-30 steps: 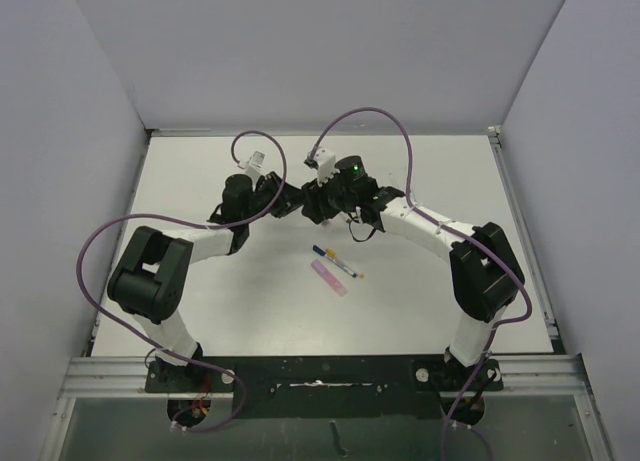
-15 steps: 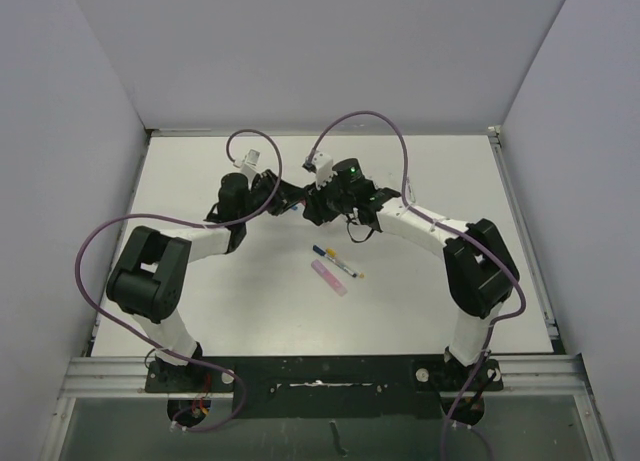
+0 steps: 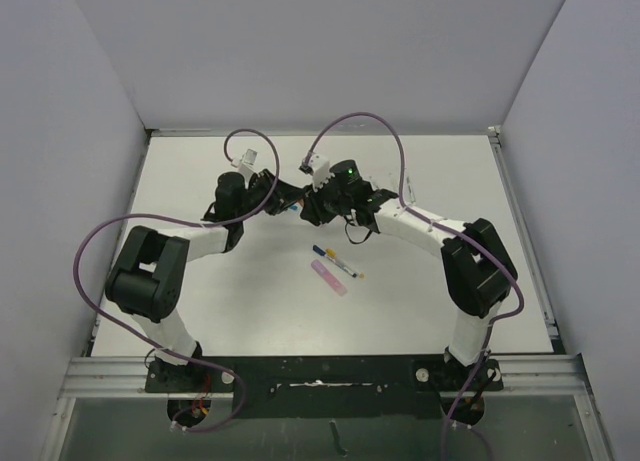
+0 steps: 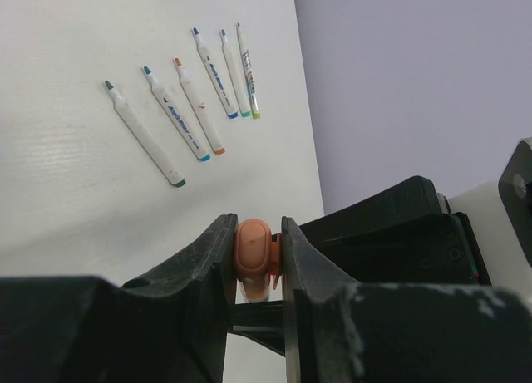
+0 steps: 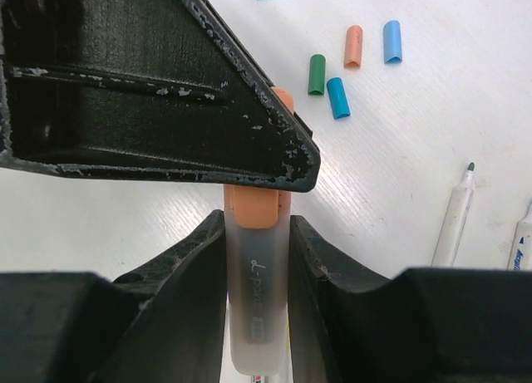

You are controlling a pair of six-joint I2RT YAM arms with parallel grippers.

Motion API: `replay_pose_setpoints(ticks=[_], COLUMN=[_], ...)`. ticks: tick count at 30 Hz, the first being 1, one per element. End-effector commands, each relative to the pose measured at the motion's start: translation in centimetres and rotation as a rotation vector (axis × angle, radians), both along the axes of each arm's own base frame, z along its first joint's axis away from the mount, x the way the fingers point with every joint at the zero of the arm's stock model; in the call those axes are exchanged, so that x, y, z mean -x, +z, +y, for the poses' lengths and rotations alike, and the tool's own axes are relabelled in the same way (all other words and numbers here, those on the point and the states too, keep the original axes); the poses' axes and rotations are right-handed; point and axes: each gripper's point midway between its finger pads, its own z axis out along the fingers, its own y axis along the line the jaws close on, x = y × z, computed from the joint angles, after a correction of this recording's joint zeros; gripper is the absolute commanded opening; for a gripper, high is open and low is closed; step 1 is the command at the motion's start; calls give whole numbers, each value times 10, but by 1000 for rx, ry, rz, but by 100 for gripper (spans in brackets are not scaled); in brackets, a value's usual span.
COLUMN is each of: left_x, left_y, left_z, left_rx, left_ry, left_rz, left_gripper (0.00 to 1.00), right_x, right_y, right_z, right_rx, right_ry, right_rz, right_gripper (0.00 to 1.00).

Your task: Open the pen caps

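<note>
A pen is held off the table between both grippers. My left gripper [image 4: 258, 230] is shut on its orange pen cap [image 4: 252, 248], gripping the rounded end. My right gripper [image 5: 256, 225] is shut on the frosted pen body [image 5: 256, 292], fingers touching both sides just below the orange cap [image 5: 252, 208]. The left finger [image 5: 166, 100] crosses above it. In the top view the two grippers [image 3: 285, 203] [image 3: 312, 207] meet at mid-table, far side. Loose pen caps lie beyond: green [image 5: 317, 74], teal [image 5: 338, 98], orange [image 5: 353, 46], blue [image 5: 392, 41].
Several uncapped pens [image 4: 199, 107] lie in a row near the table's edge by the wall. Two pen bodies [image 5: 455, 217] lie right of the loose caps. A blue-and-yellow pen [image 3: 337, 263] and a pink one [image 3: 328, 278] lie mid-table, nearer the bases.
The right gripper's jaws have closed in onto the pen body. The left wrist has shifted slightly left; the left gripper keeps its hold.
</note>
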Motion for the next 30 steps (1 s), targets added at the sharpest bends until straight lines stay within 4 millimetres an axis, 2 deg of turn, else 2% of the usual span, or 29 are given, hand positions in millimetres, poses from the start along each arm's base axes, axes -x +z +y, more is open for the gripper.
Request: replay_pose_setpoints(ticks=[1,9,12,15,19,24,30], left_x=[-27,-65,-75,-79,-77,-64,-48], left_y=[52,76,75,72,55,15,-36], left_z=[31,93,108,113,110,105,104], left_rx=[41,39,25,16,0,-60,-123], left_ry=[94,229,266,278,267,225,197], left_rz=[-147,-183,-180,-171,-131,-32,89], left_gripper=[0,0,0,0,0,0,1], right_x=[7,31,39,41,29,0,-29], right_y=[8,-12,-17,-18,-11,-3,-1], right_z=[-8,-42,-55,-64,-79,-101,-99], right_rx=[4,73,88,94,101,133,153], right_ry=[-4,-19,-30,-47,-105,-194,-208], right_rz=[-11,64,86,91,55,2,-53], right_gripper=[0,0,0,0,0,0,0])
